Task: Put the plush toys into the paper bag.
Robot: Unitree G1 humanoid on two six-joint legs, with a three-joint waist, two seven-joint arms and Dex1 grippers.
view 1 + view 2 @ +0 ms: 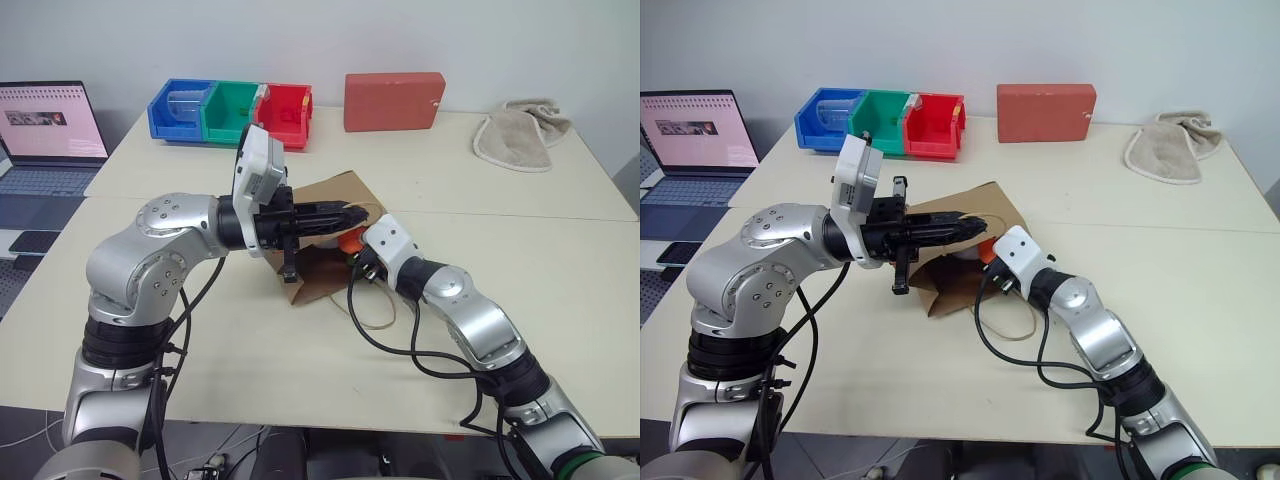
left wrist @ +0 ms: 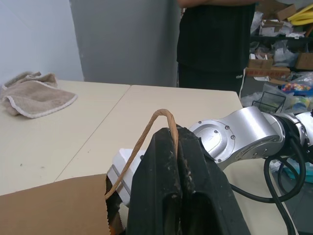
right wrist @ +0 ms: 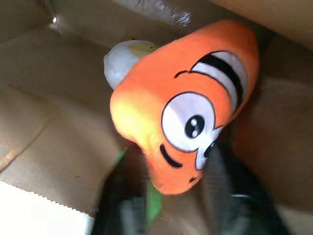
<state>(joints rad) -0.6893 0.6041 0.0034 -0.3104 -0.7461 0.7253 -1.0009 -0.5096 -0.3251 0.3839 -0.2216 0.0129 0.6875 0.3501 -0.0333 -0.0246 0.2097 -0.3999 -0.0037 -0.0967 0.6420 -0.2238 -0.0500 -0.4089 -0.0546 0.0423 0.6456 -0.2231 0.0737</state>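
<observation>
The brown paper bag (image 1: 312, 282) lies on its side mid-table, its mouth facing me. My left gripper (image 1: 352, 212) is shut on one thin loop handle (image 2: 162, 115) and holds the mouth up. The bag's other handle (image 1: 377, 318) rests on the table. My right gripper (image 3: 173, 192) reaches into the mouth. Its fingers stand apart on either side of the green leaf end of the orange carrot toy (image 3: 166, 112), which is inside the bag. Behind the carrot, deeper in the bag, lies the white egg-shaped toy (image 3: 124, 56).
At the table's far side stand blue (image 1: 180, 110), green (image 1: 232, 110) and red bins (image 1: 285, 115), a red box (image 1: 395, 100) and a beige cloth (image 1: 520, 135). A laptop (image 1: 50, 125) sits at the left. A person (image 2: 215, 44) stands beyond the table.
</observation>
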